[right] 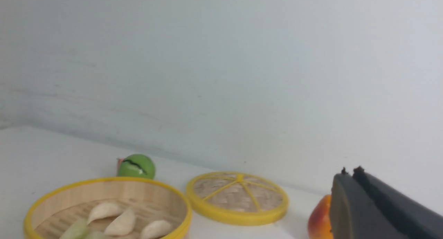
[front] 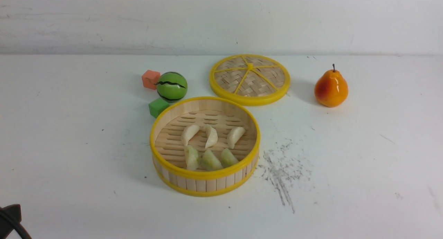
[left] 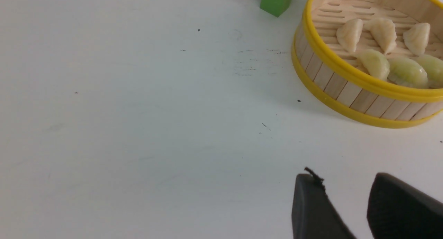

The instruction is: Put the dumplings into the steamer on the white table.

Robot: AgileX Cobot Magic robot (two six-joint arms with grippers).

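All six small pleated cream and pale-green dumplings (front: 207,145) already lie inside the round bamboo steamer (front: 205,183) on the white desk (front: 69,145), so with the left end effector (left: 346,194) parted and empty and the right end effector (right: 349,175) pressed closed on nothing, only retreat seems left.

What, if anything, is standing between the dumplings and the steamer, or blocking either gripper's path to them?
Nothing visible does. All six dumplings already lie inside the steamer, whose woven lid rests apart behind it. Only bare white table separates the left gripper from the steamer.
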